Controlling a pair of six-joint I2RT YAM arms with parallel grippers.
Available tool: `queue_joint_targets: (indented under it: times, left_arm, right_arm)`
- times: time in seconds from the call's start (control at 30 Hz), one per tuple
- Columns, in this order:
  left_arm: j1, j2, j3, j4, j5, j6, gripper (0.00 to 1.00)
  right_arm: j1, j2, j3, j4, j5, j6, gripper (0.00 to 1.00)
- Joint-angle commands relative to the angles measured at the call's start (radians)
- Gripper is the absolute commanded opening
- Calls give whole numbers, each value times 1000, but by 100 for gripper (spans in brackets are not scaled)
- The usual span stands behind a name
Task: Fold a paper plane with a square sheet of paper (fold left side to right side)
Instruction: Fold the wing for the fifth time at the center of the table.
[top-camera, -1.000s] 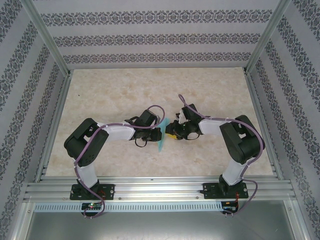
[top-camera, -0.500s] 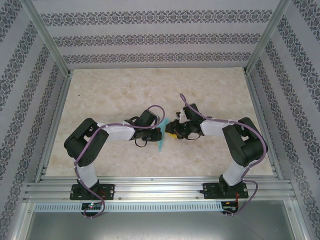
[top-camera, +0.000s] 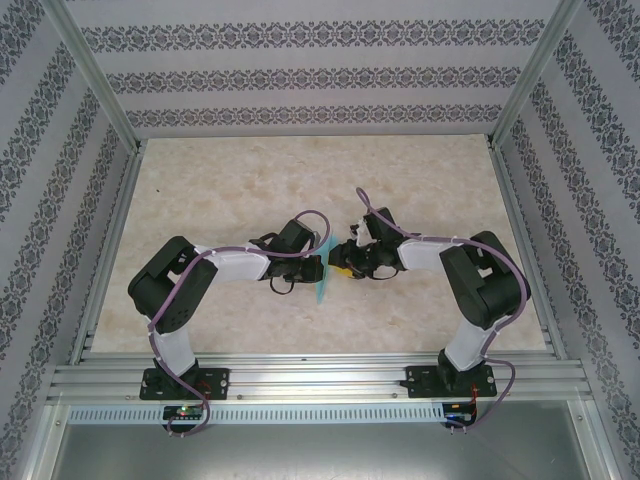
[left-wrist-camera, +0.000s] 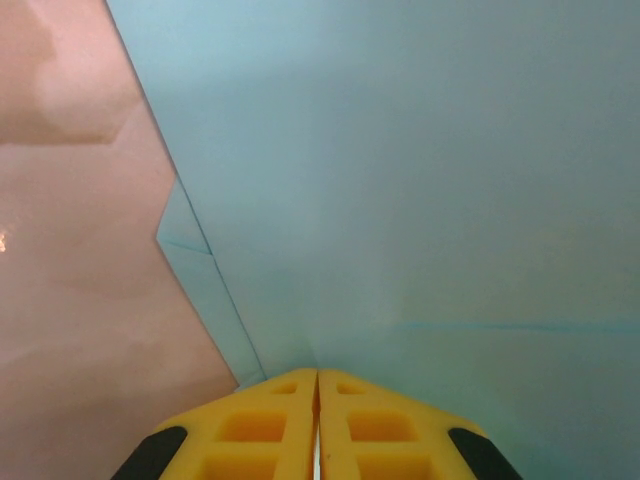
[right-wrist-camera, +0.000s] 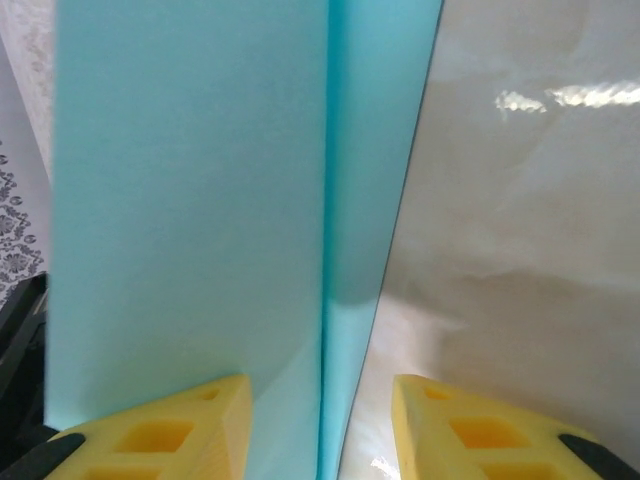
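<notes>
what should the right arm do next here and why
Probably draw the right gripper straight back, clear of the folded paper. Its jaws stand apart with the paper's edge between them, not pinching it, while the left gripper is shut on the paper, so the sheet should not drop when the right one leaves.

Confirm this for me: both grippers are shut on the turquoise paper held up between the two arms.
One thing is wrong. The left gripper is shut on the turquoise paper, but the right gripper is open: the right wrist view shows its yellow fingers standing apart with the paper's edge between them.
</notes>
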Motion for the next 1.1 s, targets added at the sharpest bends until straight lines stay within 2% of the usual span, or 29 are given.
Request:
queue_joint_targets:
  times: [0.0,0.27,0.57,1.07]
  left_arm:
    - [8,1,-20,-14,-34,-13,11]
    - [8,-3,-22,-16,-40,-14,11]
    - [7,6,-12,-23,-36,-10,11]
    - [7,8,-12,-22,-35,-11,11]
  right_arm:
    - [11,29,28,25,-2,-3,43]
    - [11,51,29,31,-4,-4,43]
    - [-25,-35,-23,62,-16,-3,48]
    - [-31,-63,-21,80,-25,10,53]
